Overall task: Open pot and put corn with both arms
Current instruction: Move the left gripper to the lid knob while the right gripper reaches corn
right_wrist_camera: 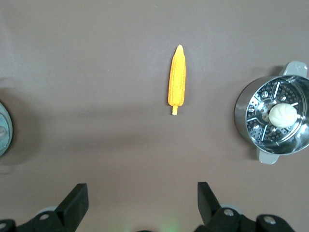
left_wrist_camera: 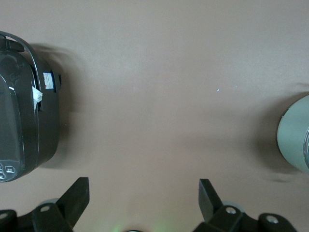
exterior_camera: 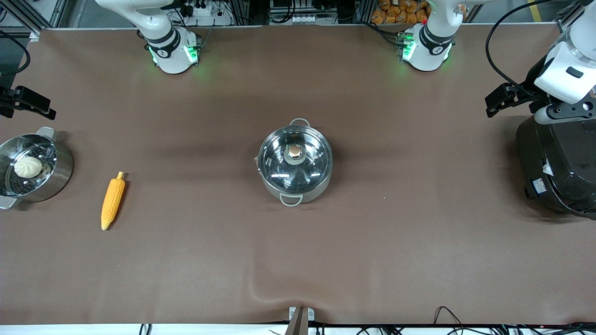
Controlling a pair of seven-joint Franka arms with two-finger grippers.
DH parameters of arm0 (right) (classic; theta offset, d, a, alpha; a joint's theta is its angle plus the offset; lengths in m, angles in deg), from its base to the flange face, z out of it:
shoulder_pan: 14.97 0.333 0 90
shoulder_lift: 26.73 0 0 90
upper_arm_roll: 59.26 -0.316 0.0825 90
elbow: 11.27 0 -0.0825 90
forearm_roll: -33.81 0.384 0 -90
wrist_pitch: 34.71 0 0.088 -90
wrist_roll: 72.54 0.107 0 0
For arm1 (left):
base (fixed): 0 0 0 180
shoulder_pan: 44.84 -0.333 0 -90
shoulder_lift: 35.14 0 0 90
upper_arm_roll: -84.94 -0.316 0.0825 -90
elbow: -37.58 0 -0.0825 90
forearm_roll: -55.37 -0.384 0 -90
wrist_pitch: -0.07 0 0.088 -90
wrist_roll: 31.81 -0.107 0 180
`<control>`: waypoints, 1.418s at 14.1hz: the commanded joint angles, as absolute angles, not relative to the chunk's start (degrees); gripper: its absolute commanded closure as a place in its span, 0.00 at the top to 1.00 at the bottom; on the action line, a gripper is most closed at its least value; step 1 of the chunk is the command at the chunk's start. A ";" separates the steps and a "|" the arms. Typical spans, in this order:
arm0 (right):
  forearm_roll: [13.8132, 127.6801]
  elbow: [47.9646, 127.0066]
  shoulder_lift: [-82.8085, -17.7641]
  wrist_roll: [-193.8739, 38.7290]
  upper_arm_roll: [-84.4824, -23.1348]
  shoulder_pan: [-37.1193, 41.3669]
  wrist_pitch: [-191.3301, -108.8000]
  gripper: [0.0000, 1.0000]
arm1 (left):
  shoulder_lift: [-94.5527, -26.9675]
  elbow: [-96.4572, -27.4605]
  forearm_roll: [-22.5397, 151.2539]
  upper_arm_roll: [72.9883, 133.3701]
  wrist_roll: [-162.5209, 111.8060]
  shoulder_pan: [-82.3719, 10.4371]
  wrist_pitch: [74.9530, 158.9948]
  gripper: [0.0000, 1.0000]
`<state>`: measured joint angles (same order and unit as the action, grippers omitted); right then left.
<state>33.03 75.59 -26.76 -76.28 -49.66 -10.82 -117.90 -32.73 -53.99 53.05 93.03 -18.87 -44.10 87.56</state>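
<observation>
The steel pot (exterior_camera: 295, 179) stands mid-table with its glass lid (exterior_camera: 279, 163) on and the copper knob (exterior_camera: 294, 151) on top. The corn (exterior_camera: 113, 201) lies on the brown cloth toward the right arm's end, beside the steamer pot; it also shows in the right wrist view (right_wrist_camera: 177, 77). My right gripper (exterior_camera: 44, 108) hangs open and empty in the air over the cloth by the steamer pot (right_wrist_camera: 142, 195). My left gripper (exterior_camera: 493, 104) hangs open and empty by the rice cooker (left_wrist_camera: 144, 193). The pot's edge shows in the left wrist view (left_wrist_camera: 295, 140) and in the right wrist view (right_wrist_camera: 4, 135).
A steel steamer pot (exterior_camera: 60, 174) with a white bun (exterior_camera: 28, 166) stands at the right arm's end of the table (right_wrist_camera: 251, 104). A big black rice cooker (exterior_camera: 556, 167) stands at the left arm's end (left_wrist_camera: 24, 125). The cloth bulges at the near edge (exterior_camera: 274, 291).
</observation>
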 commanded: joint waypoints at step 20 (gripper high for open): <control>34.34 88.22 -51.59 -80.98 -48.80 -19.28 -150.19 1.00 | -67.55 -33.97 53.96 92.08 36.72 -8.92 106.06 1.00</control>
<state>33.09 86.73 -50.77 -80.26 -48.47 -18.41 -148.25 -63.61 -38.18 53.70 94.99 32.87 -13.08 105.63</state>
